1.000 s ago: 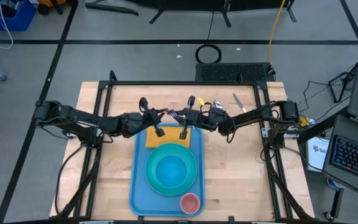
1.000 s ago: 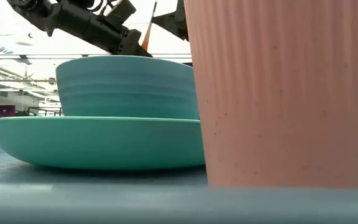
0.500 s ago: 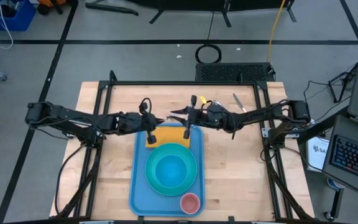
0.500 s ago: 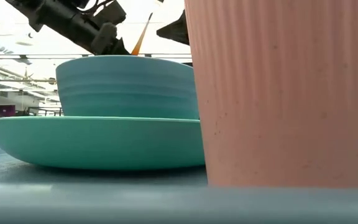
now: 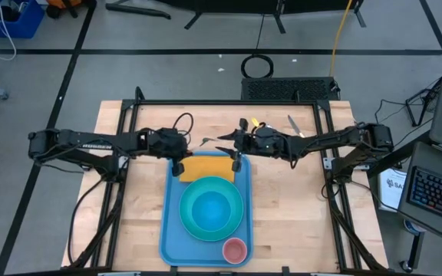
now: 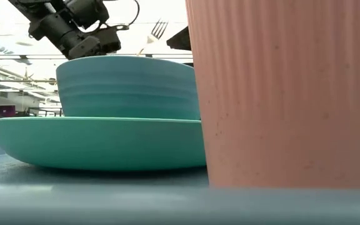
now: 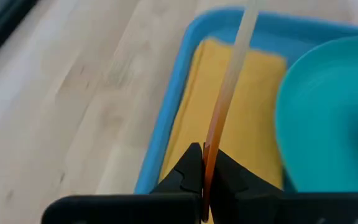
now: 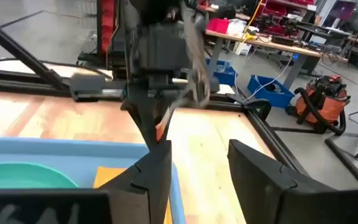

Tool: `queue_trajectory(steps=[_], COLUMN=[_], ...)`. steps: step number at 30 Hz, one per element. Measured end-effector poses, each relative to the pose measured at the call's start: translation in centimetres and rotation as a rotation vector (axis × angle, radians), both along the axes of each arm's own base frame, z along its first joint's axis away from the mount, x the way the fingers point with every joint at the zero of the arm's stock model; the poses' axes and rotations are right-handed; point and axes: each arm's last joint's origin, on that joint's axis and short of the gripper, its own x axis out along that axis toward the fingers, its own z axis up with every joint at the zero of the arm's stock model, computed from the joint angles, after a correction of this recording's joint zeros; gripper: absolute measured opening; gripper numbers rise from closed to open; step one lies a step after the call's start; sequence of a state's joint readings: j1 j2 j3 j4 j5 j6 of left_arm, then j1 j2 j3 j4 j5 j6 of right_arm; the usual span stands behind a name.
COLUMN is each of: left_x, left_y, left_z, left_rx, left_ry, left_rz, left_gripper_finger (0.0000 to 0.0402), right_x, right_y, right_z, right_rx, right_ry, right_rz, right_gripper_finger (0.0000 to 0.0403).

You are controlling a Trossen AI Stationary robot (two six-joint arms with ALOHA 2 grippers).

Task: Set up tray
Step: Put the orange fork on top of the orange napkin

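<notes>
The light-blue tray (image 5: 169, 230) lies mid-table with an orange-yellow napkin (image 5: 206, 165) at its far end. On it also stand a turquoise plate (image 5: 190, 224) carrying a bowl (image 5: 210, 208), and a pink cup (image 5: 235, 249). My left gripper (image 5: 177, 164) is over the tray's far left corner, shut on a fork (image 6: 159, 28) with an orange handle and pale tines. My right gripper (image 8: 197, 168) stands open over the tray's far right corner, facing the left gripper (image 8: 157, 62), with nothing between its fingers. My left gripper pinches the fork's orange handle (image 7: 206, 163) between its two fingers, which slant down toward the tray. The fork runs on past the fingertips and slants up over the napkin (image 7: 253, 93). Its tines are the highest part, and it is clear of the tray.
Loose cutlery (image 5: 292, 125) lies on the wooden table far right of the tray. A black frame (image 5: 229, 102) runs around the table's far and side edges. Bare wood shows left and right of the tray. In the low view the cup (image 6: 280, 94) fills the right half.
My left gripper has gone toward the table's left edge with the fork and has turned. The fork has swung, so its tines now show high in the low view. My right gripper has let go of the fork and has tipped up to nearly level.
</notes>
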State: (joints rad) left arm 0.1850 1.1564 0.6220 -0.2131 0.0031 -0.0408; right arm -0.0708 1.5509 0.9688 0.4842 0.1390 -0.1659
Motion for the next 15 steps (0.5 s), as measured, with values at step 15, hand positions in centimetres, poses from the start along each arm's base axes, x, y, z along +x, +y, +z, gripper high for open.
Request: queue_trajectory(steps=[15], left_x=[-1.2], left_y=[0.2], left_z=[-1.2], left_rx=[-0.144], left_ry=[0.150], left_rz=[-0.020], left_gripper_finger=[0.0004], right_x=[0.3], right_y=[-0.1], right_z=[0.7], right_rx=[0.000], right_ry=[-0.005], right_rz=[-0.014], right_gripper_finger=[0.0152])
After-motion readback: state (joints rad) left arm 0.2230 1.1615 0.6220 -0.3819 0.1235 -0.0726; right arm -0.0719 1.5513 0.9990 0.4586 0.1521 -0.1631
